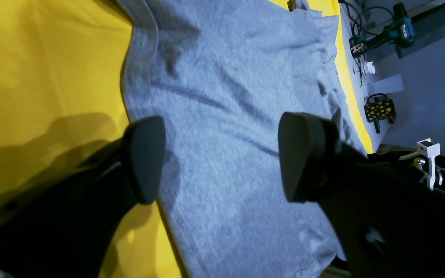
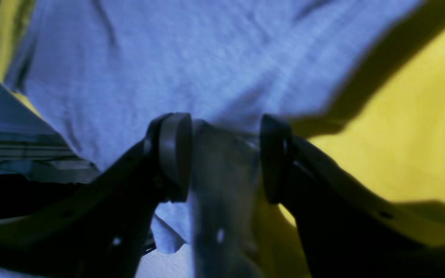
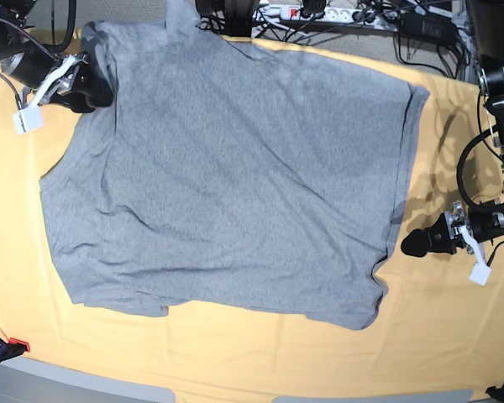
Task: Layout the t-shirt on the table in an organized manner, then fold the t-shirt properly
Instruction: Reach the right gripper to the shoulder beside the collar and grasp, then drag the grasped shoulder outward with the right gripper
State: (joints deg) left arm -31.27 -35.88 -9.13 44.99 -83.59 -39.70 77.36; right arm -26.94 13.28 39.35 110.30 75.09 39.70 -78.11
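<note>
The grey t-shirt (image 3: 227, 176) lies spread on the yellow-orange table (image 3: 235, 353), plain side up, with no lettering showing. My right gripper (image 3: 91, 86) is at the shirt's far left corner. In the right wrist view its fingers (image 2: 174, 154) are parted above a bunched fold of the shirt (image 2: 222, 166), and the picture is blurred. My left gripper (image 3: 406, 243) is just off the shirt's right edge. In the left wrist view it (image 1: 222, 158) is open and empty, with its pads (image 1: 147, 158) spread above the shirt (image 1: 226, 96) and the table (image 1: 33, 58).
A power strip and cables (image 3: 319, 13) run along the table's back edge. In the left wrist view a cordless drill (image 1: 396, 31) and a yellow spotted black object (image 1: 379, 109) lie on the floor beyond the table. Bare cloth borders the shirt at front and right.
</note>
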